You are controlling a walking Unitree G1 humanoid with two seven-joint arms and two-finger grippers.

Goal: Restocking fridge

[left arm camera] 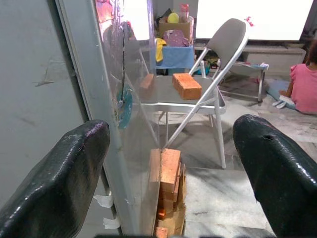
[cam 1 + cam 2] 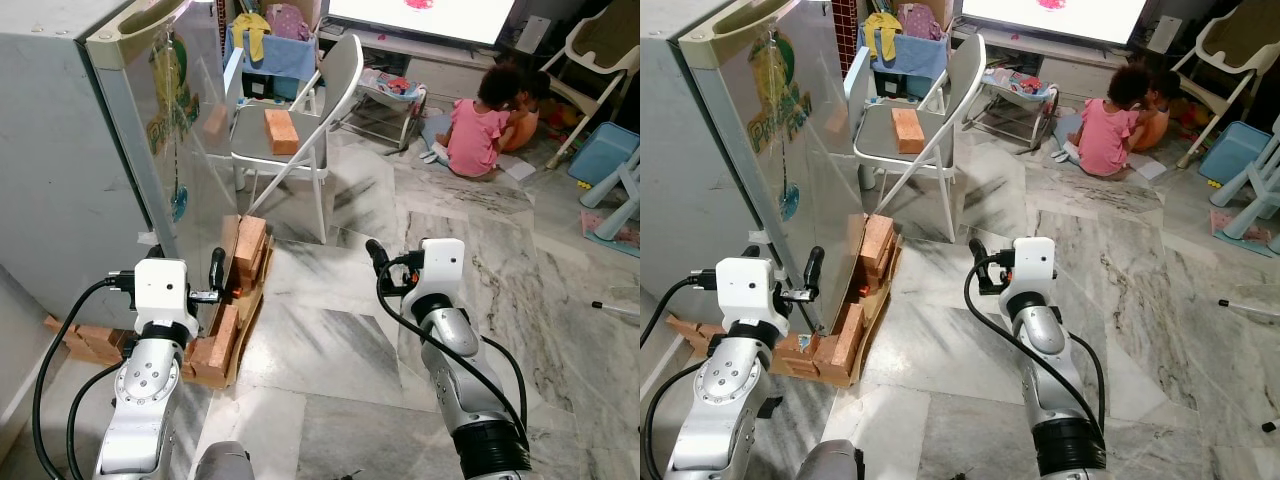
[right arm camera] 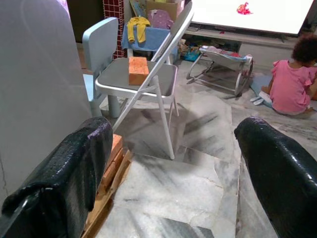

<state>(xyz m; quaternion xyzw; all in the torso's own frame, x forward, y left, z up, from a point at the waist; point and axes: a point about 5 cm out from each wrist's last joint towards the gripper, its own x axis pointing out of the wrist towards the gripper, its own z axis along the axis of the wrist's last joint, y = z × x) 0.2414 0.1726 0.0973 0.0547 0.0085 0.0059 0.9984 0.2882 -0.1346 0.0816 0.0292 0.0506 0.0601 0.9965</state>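
before the closed fridge, left gripper and right gripper hang apart and empty; restocking looks barely begun.

Fridge top cut off (left edge too).

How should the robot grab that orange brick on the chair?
The brick lies flat near the middle of the folding chair's seat, nothing touching it. Probably best from above, jaws closing across its two long sides, the narrower span. The backrest blocks one side, so coming straight down avoids it. Both the left gripper and right gripper are open and empty.
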